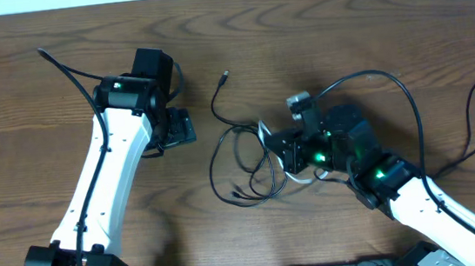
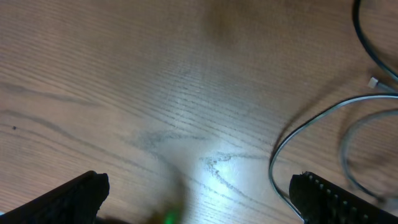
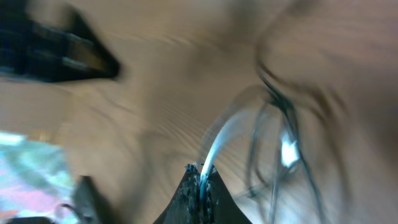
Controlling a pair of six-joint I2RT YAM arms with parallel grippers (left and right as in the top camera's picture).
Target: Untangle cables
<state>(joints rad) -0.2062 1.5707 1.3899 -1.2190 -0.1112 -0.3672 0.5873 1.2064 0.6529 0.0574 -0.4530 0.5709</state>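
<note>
The left tool (image 1: pixel 178 128) stood spread wide over the bare tabletop (image 1: pixel 366 16), holding nothing, just left of the tangle. In its wrist view the two fingers (image 2: pixel 74 198) sat at the lower corners with wood grain between them, and loops of cable lay off to the right.

The right tool (image 1: pixel 276 147) was pressed together on the white cable (image 1: pixel 263 130). Its wrist view, though blurred, showed the closed tips (image 3: pixel 200 196) pinching that cord, which curved up and away from them.

The black cable (image 1: pixel 222 156) lay in loose loops on the tabletop between the two arms, crossing the white one beside the right tool. Its plug (image 1: pixel 227 75) pointed toward the far edge.
</note>
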